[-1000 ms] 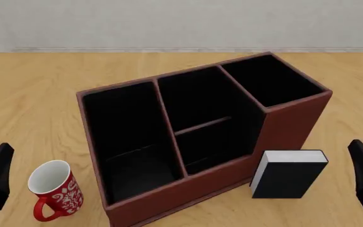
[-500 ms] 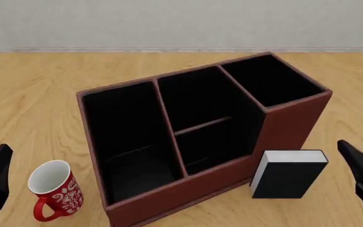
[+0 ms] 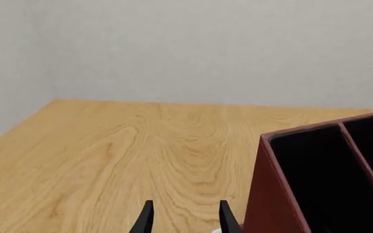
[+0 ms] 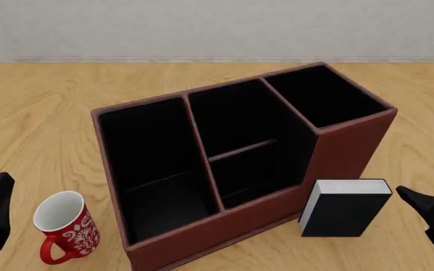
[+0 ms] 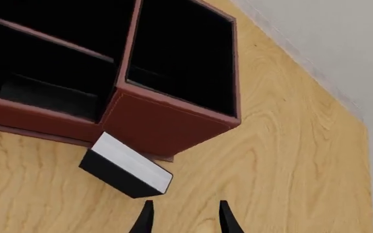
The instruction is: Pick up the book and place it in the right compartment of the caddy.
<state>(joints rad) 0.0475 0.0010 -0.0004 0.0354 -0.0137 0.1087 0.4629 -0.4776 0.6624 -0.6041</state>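
I'm working in a simulated tabletop scene, not any real room: the surfaces render flat and clean. A light wooden table [image 4: 43, 107] with broad grain fills the view, meeting a plain pale grey wall [image 4: 217, 25] along a thin baseboard. On it I see office or desk goods: a red-brown caddy [image 4: 345, 152], a black book [image 4: 343, 210] and a patterned red mug [image 4: 65, 226].
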